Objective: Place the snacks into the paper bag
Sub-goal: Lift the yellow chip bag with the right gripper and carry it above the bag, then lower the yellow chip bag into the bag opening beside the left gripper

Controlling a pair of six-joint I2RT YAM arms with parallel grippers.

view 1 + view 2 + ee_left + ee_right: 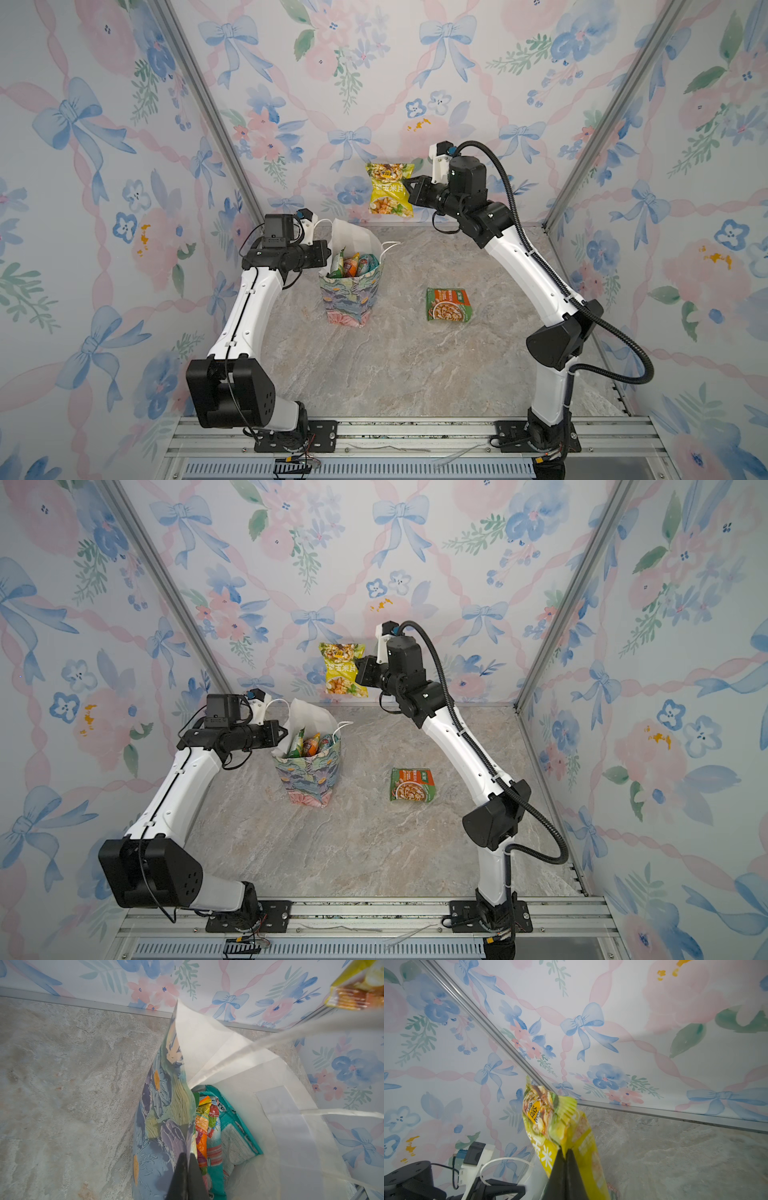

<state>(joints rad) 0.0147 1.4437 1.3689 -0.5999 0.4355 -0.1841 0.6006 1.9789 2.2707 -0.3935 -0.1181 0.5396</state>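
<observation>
In both top views the paper bag point(351, 299) point(309, 779) stands upright on the table point(415, 374), a little left of the middle of the frame. Its mouth is open and packs point(353, 264) stick up inside it. The left wrist view shows a teal pack point(232, 1136) and an orange pack point(202, 1126) in there.

The left gripper point(329, 254) is at the bag's left edge. In the left wrist view its fingers point(179, 1176) are pinched tight on the bag's wall.

The right gripper point(409, 185) is above the middle of the frame, near the back wall point(374, 83). It is closed on the right edge of a yellow chip pack point(388, 189) point(550, 1118). That pack hangs in the air, higher than the bag.

An orange and green pack point(448, 304) lies flat on the table, right of the bag and well apart from it.
</observation>
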